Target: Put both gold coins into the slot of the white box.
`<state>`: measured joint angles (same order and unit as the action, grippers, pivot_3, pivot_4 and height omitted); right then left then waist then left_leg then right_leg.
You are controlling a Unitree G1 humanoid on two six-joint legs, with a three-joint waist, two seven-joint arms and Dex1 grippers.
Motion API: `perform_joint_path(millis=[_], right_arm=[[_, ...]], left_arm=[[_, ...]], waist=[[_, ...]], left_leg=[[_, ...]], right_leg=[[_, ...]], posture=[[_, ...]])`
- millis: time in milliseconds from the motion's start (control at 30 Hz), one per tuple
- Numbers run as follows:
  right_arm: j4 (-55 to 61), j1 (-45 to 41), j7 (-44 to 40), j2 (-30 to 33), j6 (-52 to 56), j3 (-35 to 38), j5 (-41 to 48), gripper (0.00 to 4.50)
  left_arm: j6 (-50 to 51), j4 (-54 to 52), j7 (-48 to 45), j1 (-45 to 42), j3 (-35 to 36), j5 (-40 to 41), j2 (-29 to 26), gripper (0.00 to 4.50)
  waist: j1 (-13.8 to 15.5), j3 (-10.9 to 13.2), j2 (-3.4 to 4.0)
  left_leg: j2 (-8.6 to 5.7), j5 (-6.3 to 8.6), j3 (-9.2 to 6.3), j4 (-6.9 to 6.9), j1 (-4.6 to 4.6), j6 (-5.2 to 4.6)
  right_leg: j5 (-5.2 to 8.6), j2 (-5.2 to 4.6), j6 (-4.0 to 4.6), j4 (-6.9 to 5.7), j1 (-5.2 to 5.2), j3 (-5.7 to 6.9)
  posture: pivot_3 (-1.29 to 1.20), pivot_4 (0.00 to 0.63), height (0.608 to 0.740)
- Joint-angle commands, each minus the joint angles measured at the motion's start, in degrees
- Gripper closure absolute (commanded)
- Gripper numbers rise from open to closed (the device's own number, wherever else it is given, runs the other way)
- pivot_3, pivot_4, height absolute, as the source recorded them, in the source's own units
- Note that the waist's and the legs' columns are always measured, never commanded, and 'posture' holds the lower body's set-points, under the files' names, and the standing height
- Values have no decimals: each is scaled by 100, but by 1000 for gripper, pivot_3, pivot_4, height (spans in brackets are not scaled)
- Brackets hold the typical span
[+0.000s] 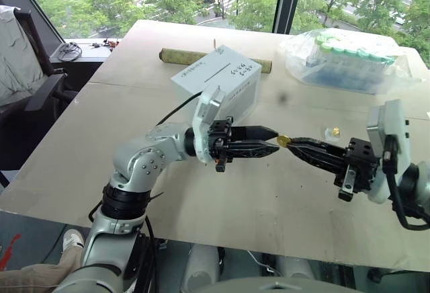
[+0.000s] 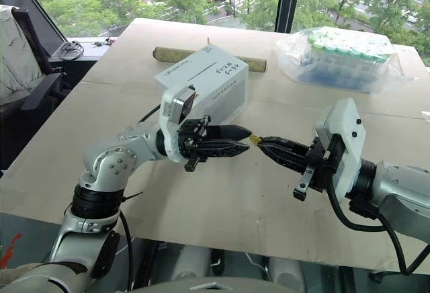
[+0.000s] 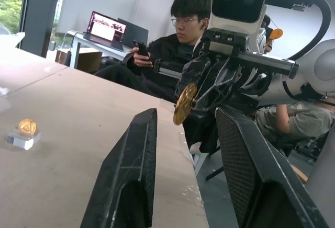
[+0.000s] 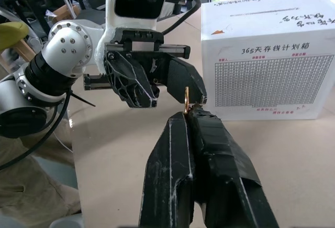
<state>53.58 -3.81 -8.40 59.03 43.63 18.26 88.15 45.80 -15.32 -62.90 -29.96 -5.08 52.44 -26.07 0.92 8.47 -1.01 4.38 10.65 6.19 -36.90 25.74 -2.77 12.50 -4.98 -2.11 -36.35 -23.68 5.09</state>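
Observation:
My right gripper [image 1: 293, 143] is shut on one gold coin [image 1: 283, 140], pinched by its edge at the fingertips and held above the table. My left gripper [image 1: 277, 140] faces it from the left, open, its fingers [image 3: 131, 175] either side of that coin [image 3: 185, 103] without touching it. The other gold coin [image 1: 334, 132] rests on a small clear block on the table, behind the right gripper. Behind the left gripper stands the white box [image 1: 215, 78], with its slot [image 1: 216, 71] on the top face.
A clear bag of green-capped tubes [image 1: 349, 58] lies at the back right. A brown roll [image 1: 181, 55] lies behind the box. A chair [image 1: 27, 78] stands off the table's left edge. A seated person [image 3: 172, 50] holds a phone beyond the table.

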Motion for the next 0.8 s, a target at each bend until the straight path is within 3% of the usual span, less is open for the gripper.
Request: perform_joint_path(millis=[33, 533, 633, 700, 800], right_arm=[[142, 1, -2, 61, -195, 61, 70, 4500], [204, 9, 21, 181, -330, -104, 129, 4500], [219, 16, 37, 184, -336, -122, 135, 4500], [232, 27, 53, 176, -342, -136, 139, 4500], [255, 35, 73, 180, -363, -160, 163, 4500]], left_arm=[[-131, -78, -131, -28, -6, -22, 14, 2745], [-119, -104, -136, -102, -77, -61, 200, 2745], [-96, -89, -170, -82, -84, -33, 191, 3528], [-55, -104, -180, -62, -80, 10, 181, 4429], [-36, -115, -192, -51, -64, 29, 174, 4429]], waist=[[0, 0, 0], [-3, 0, 0], [-3, 0, 0], [-4, 0, -1], [-1, 1, -1]], left_leg=[[0, 0, 0, -1, 0, 0], [0, 0, 0, -3, 0, -1], [0, 0, 0, -3, 0, -1], [0, 1, 0, -3, 1, -1], [0, 1, 0, -3, 1, -1]], right_leg=[[0, 0, 0, 0, 0, 0], [6, -1, -10, 0, 0, 0], [6, -1, -10, 0, 0, 0], [6, -1, -11, 0, 0, 0], [7, -2, -12, 0, 0, 0]], posture=[[0, 150, 740], [0, 150, 740], [0, 150, 740], [0, 150, 740], [0, 150, 740]])
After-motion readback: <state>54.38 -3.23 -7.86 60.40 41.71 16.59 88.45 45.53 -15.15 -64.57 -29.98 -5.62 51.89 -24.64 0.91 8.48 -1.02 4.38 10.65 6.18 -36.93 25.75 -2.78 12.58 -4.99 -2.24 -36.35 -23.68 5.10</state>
